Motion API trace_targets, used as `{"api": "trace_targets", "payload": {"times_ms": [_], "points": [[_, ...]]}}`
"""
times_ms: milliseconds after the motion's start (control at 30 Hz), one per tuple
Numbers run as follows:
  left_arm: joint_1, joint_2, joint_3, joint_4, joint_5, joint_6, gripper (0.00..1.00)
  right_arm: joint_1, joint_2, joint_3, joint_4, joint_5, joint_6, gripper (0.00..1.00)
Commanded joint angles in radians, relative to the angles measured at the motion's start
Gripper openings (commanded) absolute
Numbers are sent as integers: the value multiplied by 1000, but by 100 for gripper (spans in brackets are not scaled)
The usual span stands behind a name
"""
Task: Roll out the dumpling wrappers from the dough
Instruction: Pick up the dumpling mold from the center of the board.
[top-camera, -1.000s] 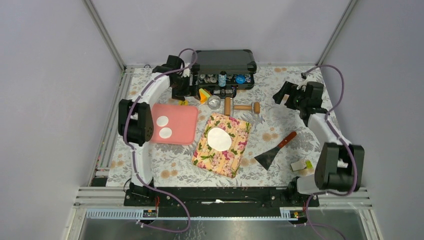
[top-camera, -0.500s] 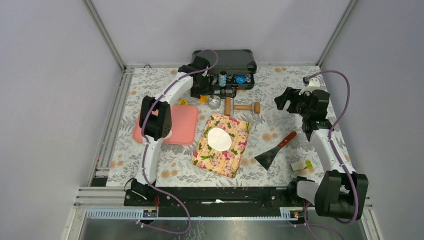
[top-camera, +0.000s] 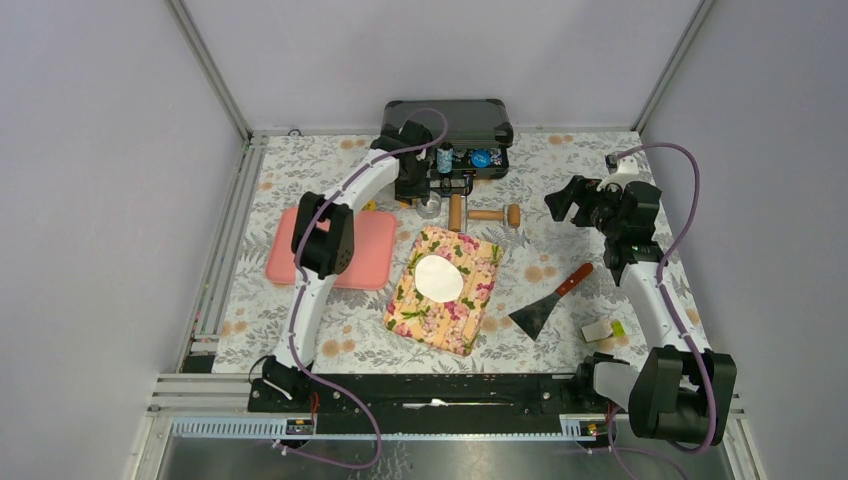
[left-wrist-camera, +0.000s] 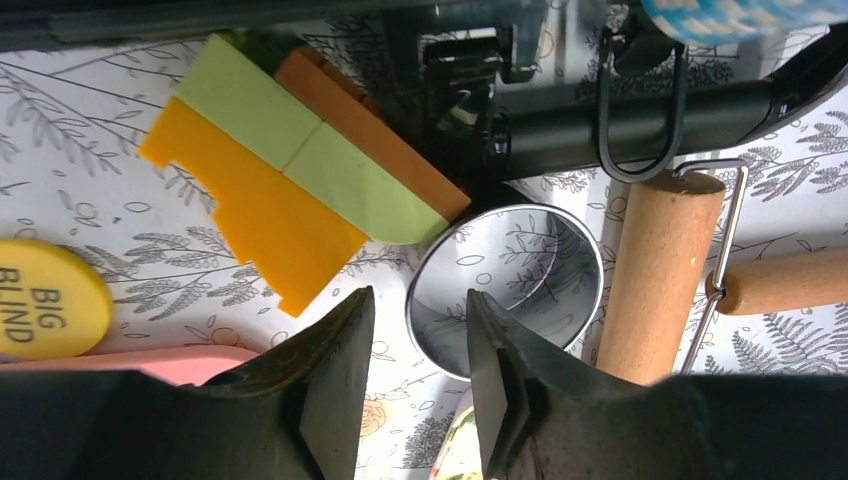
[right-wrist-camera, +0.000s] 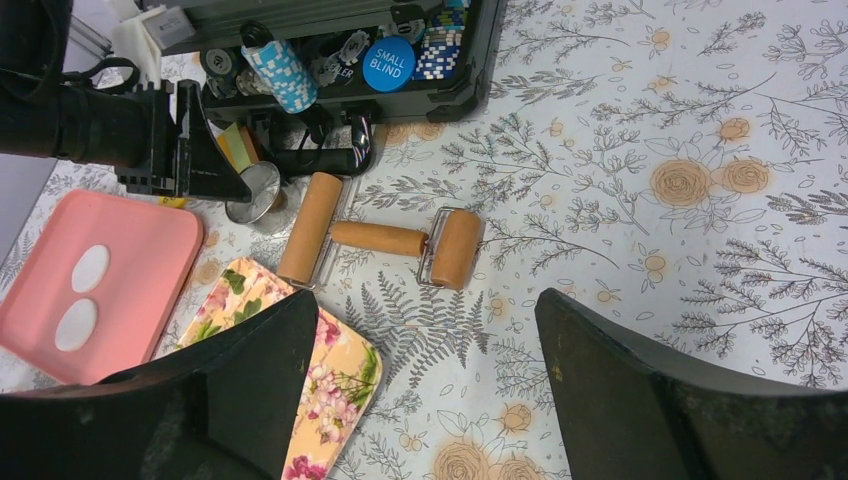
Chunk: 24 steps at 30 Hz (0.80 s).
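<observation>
Two thin white dumpling wrappers (right-wrist-camera: 90, 268) (right-wrist-camera: 77, 325) lie on the pink tray (right-wrist-camera: 150, 250); in the top view my left arm hides them. A larger flat white dough disc (top-camera: 439, 278) lies on the floral board (top-camera: 470, 320). No rounded dough lumps show. My left gripper (top-camera: 420, 195) (left-wrist-camera: 420, 300) is open, low over the near-left rim of the round silver tin (left-wrist-camera: 505, 285), one finger on each side of the rim. My right gripper (top-camera: 560, 198) (right-wrist-camera: 425, 300) is wide open and empty, high above the table, right of the wooden roller (right-wrist-camera: 380, 238).
A black case (top-camera: 450, 130) with poker chips stands at the back. Yellow, green and orange blocks (left-wrist-camera: 290, 170) and a yellow chip (left-wrist-camera: 45, 300) lie left of the tin. A scraper (top-camera: 548, 303) and a white-and-green block (top-camera: 600, 330) lie at the right.
My left arm has swung right from behind the pink tray to the silver tin, and now covers the tray's wrappers in the top view. My right arm has risen a little and shifted slightly.
</observation>
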Motion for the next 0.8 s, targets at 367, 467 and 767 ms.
{"api": "trace_targets", "payload": {"times_ms": [367,467,767], "points": [[-13,-47,11,5,-9,2,0,3,-36,-6,46,-14,2,86],[-8,-119,-9,21,-19,8,0,3,-39,-7,48,-10,-2,86],[45,-418,-203,116,203,108,0,-2,-36,-17,65,-7,-13,87]]}}
